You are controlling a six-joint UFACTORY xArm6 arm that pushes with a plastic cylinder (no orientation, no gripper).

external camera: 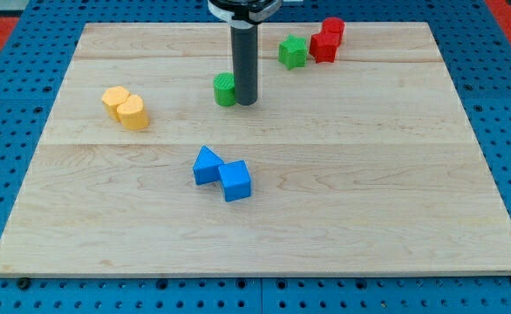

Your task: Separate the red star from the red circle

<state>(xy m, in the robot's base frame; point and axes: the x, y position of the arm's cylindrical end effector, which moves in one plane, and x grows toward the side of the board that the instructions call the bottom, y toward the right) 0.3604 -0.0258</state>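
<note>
My tip (245, 102), a bare rod holding nothing, rests beside a green round block (226, 89), while the touching red star-shaped block (323, 46) and red circular block (333, 29) lie toward the tabletop's top-right corner.

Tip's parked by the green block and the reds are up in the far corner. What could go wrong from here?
1. My tip touches the green round block; moving toward the view's left would drag it along.
2. The green star sits just left of the red star, so a direct path could shove it into the reds.
3. The red star and red circle touch near the board's top edge; a push toward the view's top could send one off.
</note>
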